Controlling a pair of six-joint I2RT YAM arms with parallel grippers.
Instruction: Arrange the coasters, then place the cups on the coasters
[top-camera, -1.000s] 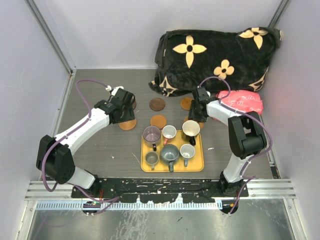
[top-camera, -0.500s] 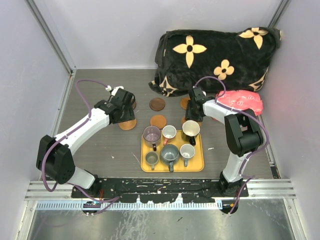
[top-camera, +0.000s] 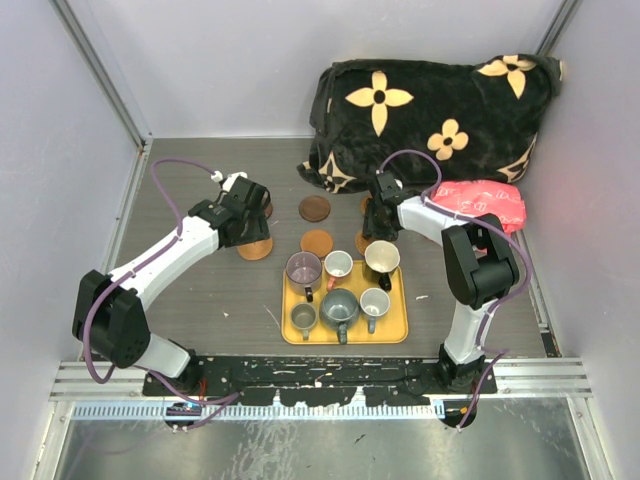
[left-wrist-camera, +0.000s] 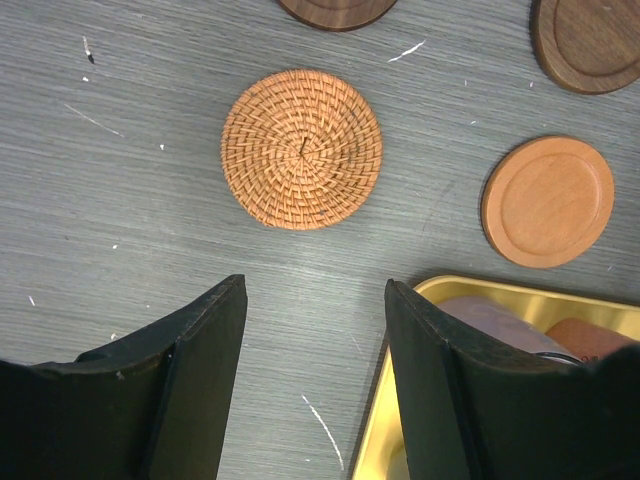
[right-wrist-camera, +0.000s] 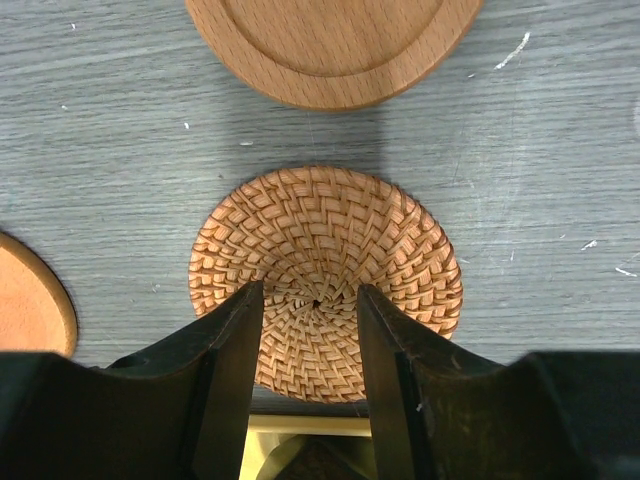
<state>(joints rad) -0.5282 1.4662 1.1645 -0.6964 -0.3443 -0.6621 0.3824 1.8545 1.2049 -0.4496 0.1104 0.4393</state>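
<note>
Six cups (top-camera: 339, 306) sit on the yellow tray (top-camera: 396, 328), coasters (top-camera: 316, 241) just beyond it, in two rough rows. Your left gripper (left-wrist-camera: 315, 290) hangs released; right gripper (right-wrist-camera: 310, 292), half-spread over a wicker coaster (right-wrist-camera: 400, 250), grasps nothing.

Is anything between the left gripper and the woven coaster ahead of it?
Nothing visible. Only bare table lies between the left gripper and the woven coaster; the yellow tray sits off to one side.
</note>
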